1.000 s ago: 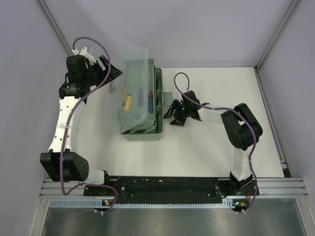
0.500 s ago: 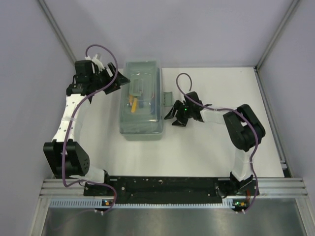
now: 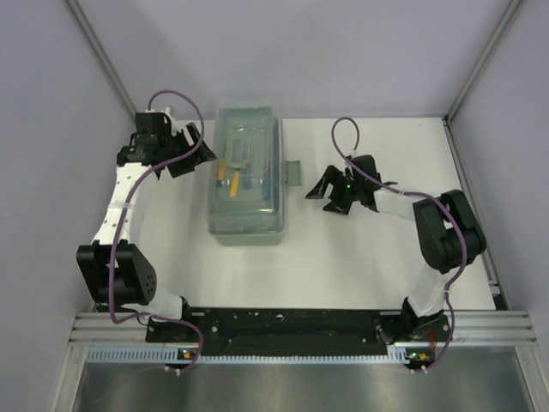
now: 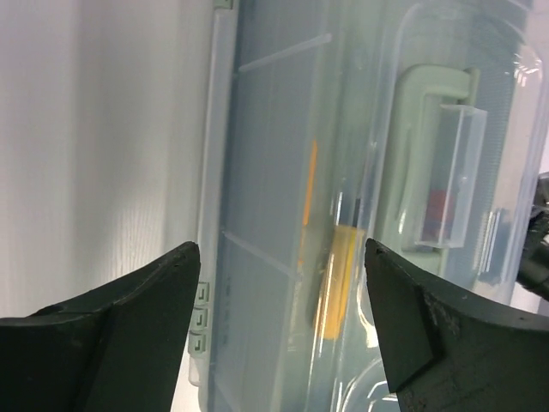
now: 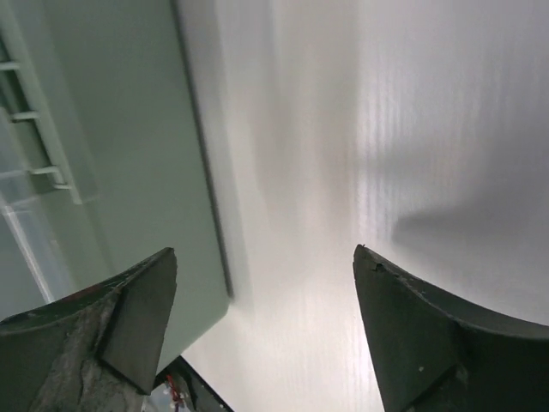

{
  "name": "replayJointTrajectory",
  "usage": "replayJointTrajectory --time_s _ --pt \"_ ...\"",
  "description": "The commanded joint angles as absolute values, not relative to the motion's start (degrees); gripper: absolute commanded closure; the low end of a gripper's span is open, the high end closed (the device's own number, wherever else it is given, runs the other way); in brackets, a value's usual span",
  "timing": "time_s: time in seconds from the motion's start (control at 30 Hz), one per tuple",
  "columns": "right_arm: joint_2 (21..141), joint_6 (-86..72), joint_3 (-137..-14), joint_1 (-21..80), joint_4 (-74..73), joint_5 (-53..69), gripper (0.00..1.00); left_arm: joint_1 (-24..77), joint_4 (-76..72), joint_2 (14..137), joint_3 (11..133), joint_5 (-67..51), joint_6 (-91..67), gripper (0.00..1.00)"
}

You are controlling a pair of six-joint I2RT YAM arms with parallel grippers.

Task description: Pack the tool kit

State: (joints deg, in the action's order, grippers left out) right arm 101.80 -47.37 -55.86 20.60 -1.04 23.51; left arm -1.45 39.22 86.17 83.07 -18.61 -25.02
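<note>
The grey-green toolbox [image 3: 247, 219] lies on the left half of the table with its clear lid [image 3: 249, 142] down. Through the lid I see a yellow-handled screwdriver [image 3: 227, 180] and a blue-handled one [image 3: 249, 182]. A green latch [image 3: 293, 172] sticks out on the box's right side. My left gripper [image 3: 192, 154] is open just left of the box, holding nothing. In the left wrist view its gripper [image 4: 281, 247] frames the lid [image 4: 266, 172] and the yellow handle [image 4: 339, 279]. My right gripper [image 3: 319, 196] is open, empty, a short way right of the latch. In the right wrist view that gripper [image 5: 265, 251] hangs over bare table beside the box wall [image 5: 129, 172].
The white table [image 3: 369, 257] is bounded by lilac walls at the back and both sides. The arm bases and a black rail [image 3: 292, 326] run along the near edge. Purple cables loop over both arms.
The clear lid, raised a second ago, now lies shut on the box. My left gripper has come down. My right gripper has moved right, away from the box, and opened wider.
</note>
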Motion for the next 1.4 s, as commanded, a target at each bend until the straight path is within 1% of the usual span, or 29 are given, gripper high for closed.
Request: replayJointTrajectory --time_s 0.0,0.13,0.23,0.4,0.53,0.7,0.83,1.0,1.23,1.3,1.37 --pt "99.4 -43.51 -56.95 19.6 11.05 32.86 0.15 -1.58 40.34 87.62 82.62 -15.21 -22.85 0.18" --pt "100.72 -45.26 -58.36 19.51 17.91 36.12 0.1 -1.85 43.41 91.14 82.53 -17.31 -22.24 0.18" --pt "103.0 -47.98 -59.76 19.51 22.49 38.49 0.09 -1.76 44.56 92.72 81.48 -18.1 -22.06 0.2" --pt "108.36 -54.39 -62.58 19.42 31.62 43.06 0.09 -1.76 43.86 92.64 79.45 -19.42 -22.15 0.21" --pt "111.79 -61.16 -63.28 19.42 41.54 45.08 0.11 -1.76 43.86 92.55 79.36 -19.78 -21.97 0.22" --pt "113.64 -67.05 -63.72 19.51 49.47 46.58 0.13 -1.85 43.33 92.55 78.93 -21.18 -22.32 0.22" --pt "114.61 -70.04 -65.3 19.6 52.46 48.78 0.16 -1.84 43.07 92.64 78.75 -21.97 -22.41 0.23" --pt "114.17 -70.58 -65.57 19.69 52.21 49.22 0.19 -1.76 42.89 92.72 79.28 -21.8 -21.98 0.25" --pt "117.06 -70.84 -66.53 20.39 49.75 49.13 0.33 -1.76 43.59 93.25 80.24 -19.51 -20.74 0.25" --pt "118.21 -72.06 -66.36 20.39 50.97 49.04 0.38 -1.76 43.77 93.43 80.16 -19.25 -20.66 0.25" --pt "118.83 -73.12 -66.18 20.39 52.46 48.52 0.4 -1.76 44.03 93.52 80.07 -18.99 -20.57 0.26"
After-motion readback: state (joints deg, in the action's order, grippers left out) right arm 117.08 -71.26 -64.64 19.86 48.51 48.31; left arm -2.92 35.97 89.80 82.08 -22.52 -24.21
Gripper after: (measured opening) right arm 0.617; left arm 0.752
